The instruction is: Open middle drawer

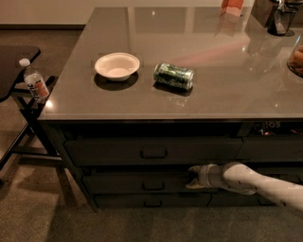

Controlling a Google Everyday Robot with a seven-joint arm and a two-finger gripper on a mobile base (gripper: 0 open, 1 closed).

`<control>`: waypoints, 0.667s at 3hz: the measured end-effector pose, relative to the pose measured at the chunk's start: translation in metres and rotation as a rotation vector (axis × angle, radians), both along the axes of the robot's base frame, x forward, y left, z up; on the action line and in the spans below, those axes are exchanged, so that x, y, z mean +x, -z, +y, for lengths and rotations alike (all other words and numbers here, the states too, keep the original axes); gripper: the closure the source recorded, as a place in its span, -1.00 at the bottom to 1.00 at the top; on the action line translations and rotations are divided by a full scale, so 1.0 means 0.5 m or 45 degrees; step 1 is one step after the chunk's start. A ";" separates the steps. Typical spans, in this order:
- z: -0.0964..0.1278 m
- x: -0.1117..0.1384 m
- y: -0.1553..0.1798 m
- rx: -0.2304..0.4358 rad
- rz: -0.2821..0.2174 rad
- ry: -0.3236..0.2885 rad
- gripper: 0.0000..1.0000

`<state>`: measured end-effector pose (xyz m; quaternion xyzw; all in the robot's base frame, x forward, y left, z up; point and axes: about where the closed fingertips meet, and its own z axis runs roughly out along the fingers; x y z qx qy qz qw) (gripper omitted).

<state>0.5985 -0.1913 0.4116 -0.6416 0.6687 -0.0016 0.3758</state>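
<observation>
A grey, glossy table fills a dimly lit room, its top catching pale reflections from the far side. On it a white bowl stands upright, and a green can lies on its side just to the right of the bowl, apart from it. Near the far edge are an orange object and a dark container; a glass jar is cut off by the right border.

Under the top, three wide dark drawer fronts are stacked. The middle drawer sits between the taller front above and the slim front below, with none of its inside showing. Its small black handle is at the centre of the front.

The robot's white arm reaches in from the lower right, low over the brownish carpet. The gripper is level with the middle drawer, close against its front and just to the right of the handle, not on it. Its fingers are spread apart, grasping nothing.

At left, a plastic water bottle with a white cap stands on a dark folding stand beside the table's corner.
</observation>
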 end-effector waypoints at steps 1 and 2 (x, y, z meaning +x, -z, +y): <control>0.000 0.000 0.000 0.000 0.000 0.000 0.19; 0.000 0.000 0.000 0.000 0.000 0.000 -0.29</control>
